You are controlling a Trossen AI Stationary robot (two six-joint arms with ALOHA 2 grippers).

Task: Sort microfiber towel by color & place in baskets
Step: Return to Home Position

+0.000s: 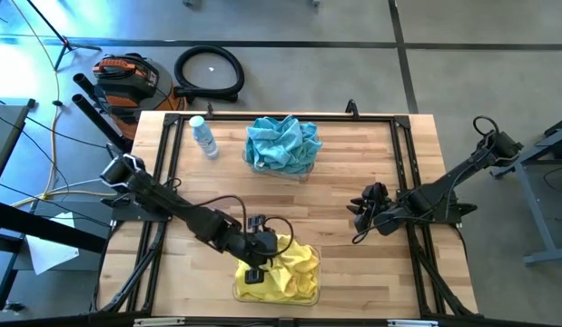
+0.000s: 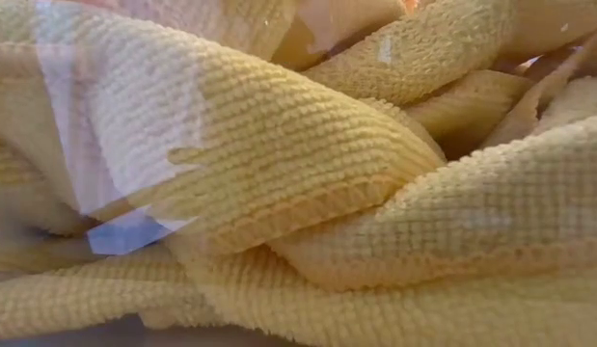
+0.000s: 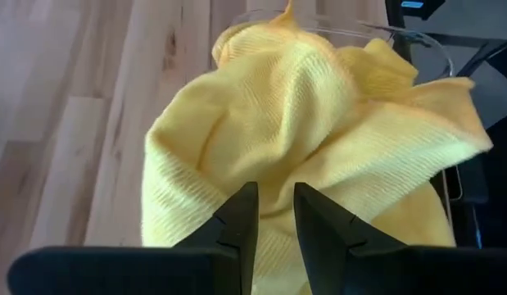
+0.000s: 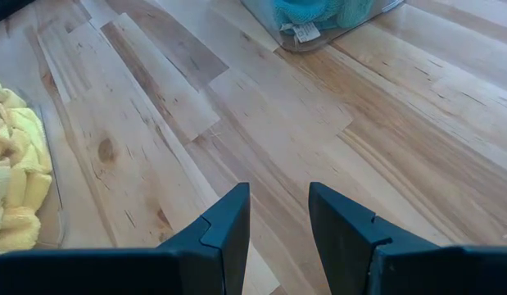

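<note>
The sorting looks all but finished. The teal towels [image 1: 282, 143] are heaped in the far basket [image 1: 300, 173] near a water bottle [image 1: 204, 136], the yellow towels [image 1: 294, 263] fill the near basket [image 1: 239, 291], and I see no cloth loose on the table [image 1: 353, 263]. The left gripper [image 1: 255, 271] hovers just above the yellow heap, fingers a little apart and pinching nothing. The right gripper [image 1: 364, 209] waits over bare wood on its own side, spread and empty. What's left, I'd judge — only drawing the arms back.
</note>
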